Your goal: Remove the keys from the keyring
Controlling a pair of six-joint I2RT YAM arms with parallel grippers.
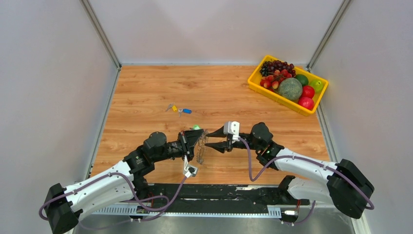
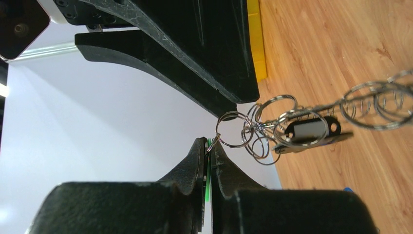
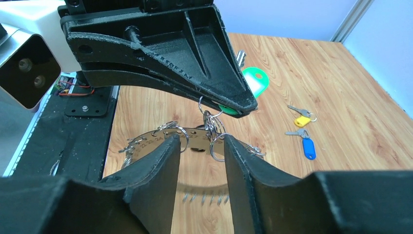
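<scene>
Left fingers [image 2: 200, 156] pinched shut on green-headed key [image 3: 255, 80], keyring [image 1: 201, 150] dangling from it; right fingers [image 3: 168, 156] half open, gripping nothing, just right of keyring.

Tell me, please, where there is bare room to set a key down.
Bare wood: between loose keys and tray; between tray and right arm; left of the keys. Crowded: mid-table, where left tool, gripping a green key, and right tool flank the keyring.

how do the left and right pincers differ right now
The left pincer is shut on the green-headed key; the right pincer is open with a clear gap. The left pincer points right in the top view; the right pincer points left. Both are black and face each other by the keyring.
</scene>
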